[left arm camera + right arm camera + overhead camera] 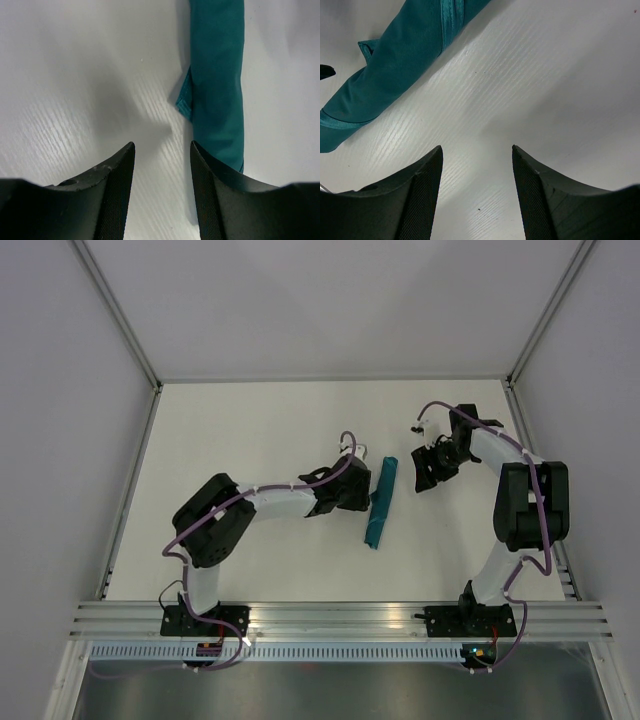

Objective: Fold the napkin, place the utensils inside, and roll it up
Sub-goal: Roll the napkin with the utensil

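The teal-green napkin point(381, 503) lies rolled into a narrow tube on the white table, running from far to near between the two arms. It also shows in the left wrist view point(217, 75) and in the right wrist view point(405, 55). A small cloth corner sticks out of the roll's side. My left gripper point(365, 492) is open and empty, just left of the roll. My right gripper point(421, 472) is open and empty, a little right of the roll's far end. No utensils are in view.
The white table point(260, 420) is bounded by grey walls and metal rails at the left, right and back. The arm bases stand on the rail at the near edge point(340, 620).
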`<state>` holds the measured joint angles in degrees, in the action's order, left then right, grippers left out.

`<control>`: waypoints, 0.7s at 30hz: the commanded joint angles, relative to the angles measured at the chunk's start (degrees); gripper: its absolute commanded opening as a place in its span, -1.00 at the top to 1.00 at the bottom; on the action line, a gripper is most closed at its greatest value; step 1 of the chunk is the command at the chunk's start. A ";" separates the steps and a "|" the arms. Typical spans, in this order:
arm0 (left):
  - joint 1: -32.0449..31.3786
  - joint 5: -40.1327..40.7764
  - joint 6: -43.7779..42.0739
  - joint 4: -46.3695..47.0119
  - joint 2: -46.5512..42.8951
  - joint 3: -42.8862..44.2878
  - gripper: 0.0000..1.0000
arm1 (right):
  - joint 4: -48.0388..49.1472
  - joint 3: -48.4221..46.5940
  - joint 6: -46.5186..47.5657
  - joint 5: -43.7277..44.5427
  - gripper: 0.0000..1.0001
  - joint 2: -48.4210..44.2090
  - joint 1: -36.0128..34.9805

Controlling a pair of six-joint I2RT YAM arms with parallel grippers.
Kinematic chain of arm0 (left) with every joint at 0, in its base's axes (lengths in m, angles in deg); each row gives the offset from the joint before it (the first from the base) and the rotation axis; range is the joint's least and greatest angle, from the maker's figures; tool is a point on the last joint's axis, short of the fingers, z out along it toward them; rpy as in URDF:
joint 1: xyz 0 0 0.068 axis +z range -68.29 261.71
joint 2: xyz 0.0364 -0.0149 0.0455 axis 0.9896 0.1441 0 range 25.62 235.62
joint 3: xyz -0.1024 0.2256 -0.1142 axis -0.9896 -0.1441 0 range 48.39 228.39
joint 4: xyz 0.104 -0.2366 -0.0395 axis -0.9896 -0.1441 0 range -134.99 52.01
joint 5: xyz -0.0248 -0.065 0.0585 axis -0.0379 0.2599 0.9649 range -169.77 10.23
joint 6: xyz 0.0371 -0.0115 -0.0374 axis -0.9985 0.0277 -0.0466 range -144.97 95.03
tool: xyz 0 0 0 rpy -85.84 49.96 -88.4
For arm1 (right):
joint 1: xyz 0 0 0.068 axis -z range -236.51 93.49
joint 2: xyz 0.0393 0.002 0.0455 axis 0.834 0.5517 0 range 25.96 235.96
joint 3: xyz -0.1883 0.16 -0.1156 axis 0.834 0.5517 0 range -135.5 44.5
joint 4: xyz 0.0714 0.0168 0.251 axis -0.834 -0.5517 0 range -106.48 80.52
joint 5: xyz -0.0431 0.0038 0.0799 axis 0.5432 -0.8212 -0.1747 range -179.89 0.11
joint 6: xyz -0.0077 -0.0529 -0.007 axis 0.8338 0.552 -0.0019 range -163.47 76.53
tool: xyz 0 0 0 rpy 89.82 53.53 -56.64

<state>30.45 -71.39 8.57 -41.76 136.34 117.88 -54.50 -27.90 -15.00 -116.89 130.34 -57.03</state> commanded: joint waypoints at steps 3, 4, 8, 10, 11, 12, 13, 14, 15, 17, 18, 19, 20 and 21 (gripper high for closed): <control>-0.24 -0.21 -2.43 5.79 -7.61 -5.50 -0.08 | 2.74 2.35 -2.63 1.17 -0.28 -6.20 0.16; -0.15 -0.12 -2.34 5.53 -9.80 -6.29 -0.08 | 2.83 2.87 -2.98 1.08 -0.28 -6.99 0.08; 0.29 0.41 -3.91 1.76 -16.99 -10.33 -0.10 | 3.09 3.58 -4.38 0.38 -0.29 -11.81 2.18; 1.08 -0.03 -4.01 0.35 -20.26 -12.00 -0.12 | 2.83 3.50 -5.17 -0.94 -0.30 -13.23 2.88; 2.04 -0.29 -4.36 -1.05 -24.02 -13.75 -0.13 | 2.65 3.49 -6.40 -1.38 -0.30 -14.63 3.58; 2.48 -0.47 -4.53 -1.67 -25.80 -14.82 -0.15 | 2.74 3.49 -7.02 -2.25 -0.30 -15.34 4.20; 3.01 -0.65 -4.62 -2.37 -27.90 -15.61 -0.15 | 2.83 3.49 -7.55 -2.70 -0.30 -16.04 4.81; 4.06 -0.82 -4.80 -3.95 -29.58 -17.10 -0.15 | 3.26 3.49 -9.03 -2.96 -0.30 -17.61 6.21; 4.33 -0.82 -5.06 -4.66 -33.77 -17.89 -0.16 | 3.53 3.49 -9.57 -3.14 -0.30 -18.41 7.01; 4.95 -0.56 -5.68 -7.11 -37.57 -19.82 -0.18 | 3.88 3.06 -10.71 -3.14 -0.31 -20.86 9.38; 5.21 -0.39 -5.85 -8.09 -41.51 -20.27 -0.20 | 3.79 2.79 -11.32 -3.14 -0.31 -21.66 10.26; 5.82 -0.38 -6.11 -8.88 -43.20 -20.62 -0.21 | 3.88 2.62 -11.76 -3.49 -0.31 -22.46 11.84; 6.17 -0.47 -6.38 -10.02 -45.04 -21.06 -0.22 | 4.32 2.96 -12.38 -4.19 -0.32 -24.38 12.72; 6.53 -0.82 -6.64 -11.68 -47.67 -21.15 -0.24 | 5.02 3.75 -13.34 -4.54 -0.36 -25.44 14.47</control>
<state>36.15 -71.37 5.60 -48.50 94.11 97.62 -51.55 -24.36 -23.96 -119.89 109.31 -45.47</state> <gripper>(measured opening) 0.612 0.667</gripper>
